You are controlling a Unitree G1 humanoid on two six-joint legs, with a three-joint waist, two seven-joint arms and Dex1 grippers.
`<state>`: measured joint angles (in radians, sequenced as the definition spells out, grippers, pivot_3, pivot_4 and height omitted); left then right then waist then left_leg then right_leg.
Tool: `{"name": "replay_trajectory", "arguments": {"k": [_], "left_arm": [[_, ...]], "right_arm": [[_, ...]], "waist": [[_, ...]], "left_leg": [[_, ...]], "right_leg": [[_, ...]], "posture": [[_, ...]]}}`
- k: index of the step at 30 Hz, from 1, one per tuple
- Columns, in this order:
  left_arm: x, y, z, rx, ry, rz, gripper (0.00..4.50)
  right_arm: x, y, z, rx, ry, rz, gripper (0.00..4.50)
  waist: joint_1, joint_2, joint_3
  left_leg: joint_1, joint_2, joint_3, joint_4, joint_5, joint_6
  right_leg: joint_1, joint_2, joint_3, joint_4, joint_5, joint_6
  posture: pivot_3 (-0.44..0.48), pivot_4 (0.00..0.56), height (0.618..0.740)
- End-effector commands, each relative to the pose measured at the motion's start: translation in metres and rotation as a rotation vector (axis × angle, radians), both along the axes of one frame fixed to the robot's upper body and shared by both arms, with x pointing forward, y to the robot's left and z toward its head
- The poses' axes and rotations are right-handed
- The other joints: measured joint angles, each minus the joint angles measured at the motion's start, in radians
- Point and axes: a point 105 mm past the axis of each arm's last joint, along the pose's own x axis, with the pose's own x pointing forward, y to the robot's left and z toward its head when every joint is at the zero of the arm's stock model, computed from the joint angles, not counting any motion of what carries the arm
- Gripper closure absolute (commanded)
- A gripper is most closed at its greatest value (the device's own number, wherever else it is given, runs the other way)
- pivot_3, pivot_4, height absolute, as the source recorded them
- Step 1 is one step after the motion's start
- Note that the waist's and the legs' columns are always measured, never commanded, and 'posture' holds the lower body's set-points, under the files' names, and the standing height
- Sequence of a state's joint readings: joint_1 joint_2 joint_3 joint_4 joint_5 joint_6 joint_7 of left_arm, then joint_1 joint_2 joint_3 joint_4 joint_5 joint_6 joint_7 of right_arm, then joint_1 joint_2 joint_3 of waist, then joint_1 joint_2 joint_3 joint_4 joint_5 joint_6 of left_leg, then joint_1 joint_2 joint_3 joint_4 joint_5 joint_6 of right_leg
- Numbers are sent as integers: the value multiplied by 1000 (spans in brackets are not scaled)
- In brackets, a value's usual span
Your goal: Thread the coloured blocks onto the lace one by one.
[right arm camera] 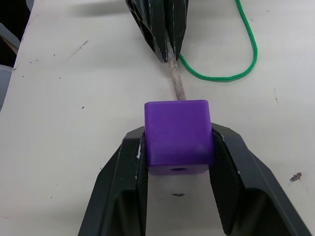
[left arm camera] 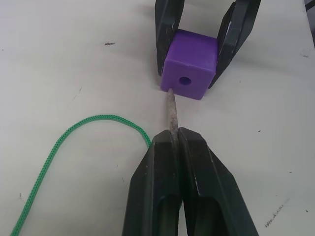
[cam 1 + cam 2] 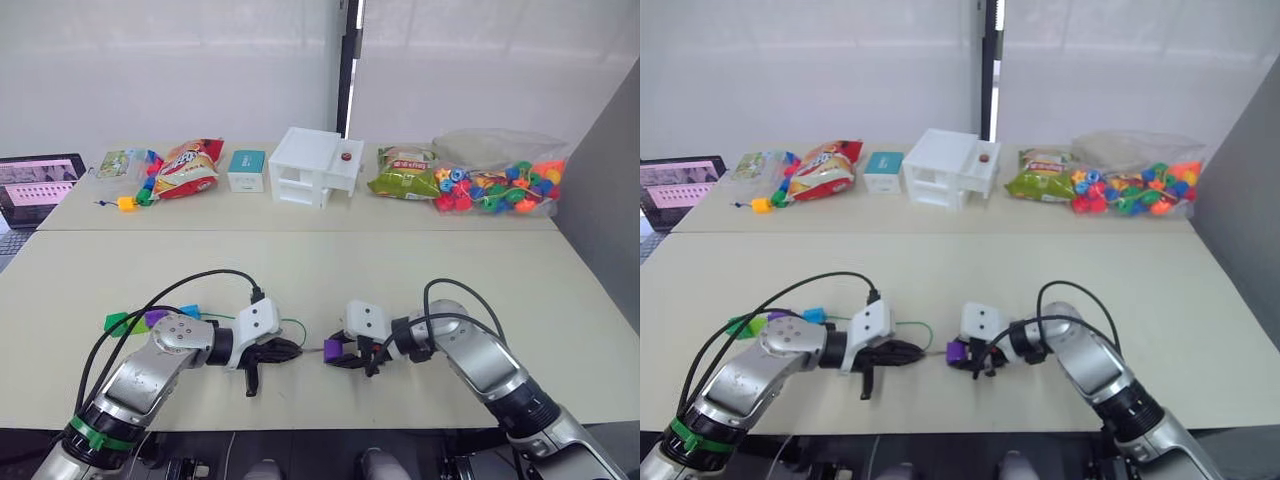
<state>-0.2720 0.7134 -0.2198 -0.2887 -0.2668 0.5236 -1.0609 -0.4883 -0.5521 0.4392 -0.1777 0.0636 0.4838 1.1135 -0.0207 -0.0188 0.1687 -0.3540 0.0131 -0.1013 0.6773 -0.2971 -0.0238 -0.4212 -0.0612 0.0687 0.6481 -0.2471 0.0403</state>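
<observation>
Low in the centre of the left eye frame, the right tool (image 3: 347, 357) was clamped on a purple block (image 2: 189, 72), squeezing two opposite flat faces and leaving its hole clear. The left tool (image 2: 175, 140) was pinched tight around the lace's (image 2: 74, 130) stiff pale tip (image 2: 171, 108), which touched the block's face beside the hole. The block looked light, hard and probably slick; the cord looked limp, so holding near the tip seemed wise. Spare blocks (image 3: 150, 320) lay at the bench's (image 3: 320, 270) lower left.

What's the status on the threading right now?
Left gripper shut on lace tip. Right gripper shut on purple block. Tip touches the block beside its hole, not in. Nothing in the way.
</observation>
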Motion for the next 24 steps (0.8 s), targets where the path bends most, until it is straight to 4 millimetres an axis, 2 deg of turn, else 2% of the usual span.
{"name": "replay_trajectory", "arguments": {"k": [1, 17, 24], "left_arm": [[-1, 0, 8, -10, -32, -4, 4500], [-8, -19, 6, -41, -28, -70, 4500], [-5, -38, 9, -75, -42, -104, 4500]], "right_arm": [[2, -11, -5, -29, 14, -43, 3330], [1, -9, -4, -27, 18, -50, 3330], [-1, -6, -5, -23, 27, -60, 3330]], "waist": [[1, 0, 0], [6, 0, 0], [11, 0, 0]], "left_leg": [[0, 0, 0, 0, 0, 0], [0, 0, 0, 0, 0, 0], [0, 0, 0, 1, 0, 0]], "right_leg": [[0, 0, 0, 0, 0, 0], [0, 0, 0, 0, 0, 0], [2, 0, 0, -1, 0, 0]], "posture": [[0, 150, 740], [0, 150, 740], [0, 150, 740]]}}
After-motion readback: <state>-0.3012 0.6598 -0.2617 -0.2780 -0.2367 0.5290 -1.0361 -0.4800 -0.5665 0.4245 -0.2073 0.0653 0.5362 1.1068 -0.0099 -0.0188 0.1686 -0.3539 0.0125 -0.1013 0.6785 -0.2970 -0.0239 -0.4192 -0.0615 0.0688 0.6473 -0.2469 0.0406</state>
